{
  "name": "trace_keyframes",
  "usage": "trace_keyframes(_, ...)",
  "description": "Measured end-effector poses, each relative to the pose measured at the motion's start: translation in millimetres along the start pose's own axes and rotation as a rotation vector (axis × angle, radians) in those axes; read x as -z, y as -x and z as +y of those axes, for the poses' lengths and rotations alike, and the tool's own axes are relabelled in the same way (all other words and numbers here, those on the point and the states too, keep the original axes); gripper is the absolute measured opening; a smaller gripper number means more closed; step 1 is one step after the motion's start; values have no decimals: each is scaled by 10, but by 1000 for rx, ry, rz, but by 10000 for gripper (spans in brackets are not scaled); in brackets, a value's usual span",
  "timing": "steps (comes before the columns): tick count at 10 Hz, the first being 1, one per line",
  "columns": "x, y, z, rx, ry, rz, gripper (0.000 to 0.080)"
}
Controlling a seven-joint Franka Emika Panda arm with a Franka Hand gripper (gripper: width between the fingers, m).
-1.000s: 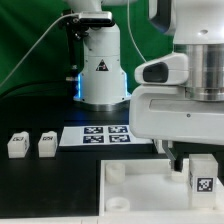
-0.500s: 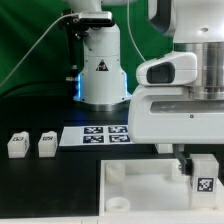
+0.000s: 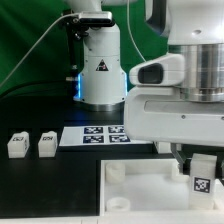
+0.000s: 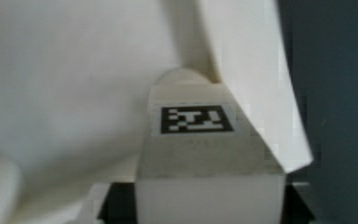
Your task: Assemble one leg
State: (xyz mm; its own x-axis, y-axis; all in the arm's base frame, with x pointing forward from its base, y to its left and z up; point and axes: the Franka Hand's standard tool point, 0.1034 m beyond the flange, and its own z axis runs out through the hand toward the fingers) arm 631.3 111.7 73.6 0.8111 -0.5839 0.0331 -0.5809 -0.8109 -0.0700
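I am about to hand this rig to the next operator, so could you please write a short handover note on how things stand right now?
Gripper: shut on a leg, tag facing out, held low over the white tray-like part near the exterior view's right edge.
Other parts: two more legs stand on the table at the exterior view's left, beside the marker board; a fourth is partly visible behind the gripper.
Done: one leg picked up and brought to the tray-like part.
Left: whether it sits in a corner socket cannot be seen; check seating, then release.
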Motion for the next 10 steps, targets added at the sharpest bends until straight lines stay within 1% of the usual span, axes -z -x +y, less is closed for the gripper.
trace_keyframes(2,1,1,31,-418,-4,-41,295)
trace_keyframes(4,-6,7,44,-693,-7,-57,295)
trace_keyframes(5,-2,30,35,-846,6,-68,295)
trace_keyframes(6,0,42,23,-962,12,-71,295)
trace_keyframes(8,0,34,34,-1138,8,-85,295)
trace_keyframes(9,-4,37,33,-1151,9,-86,295)
trace_keyframes(10,-6,39,33,-1142,9,-86,404)
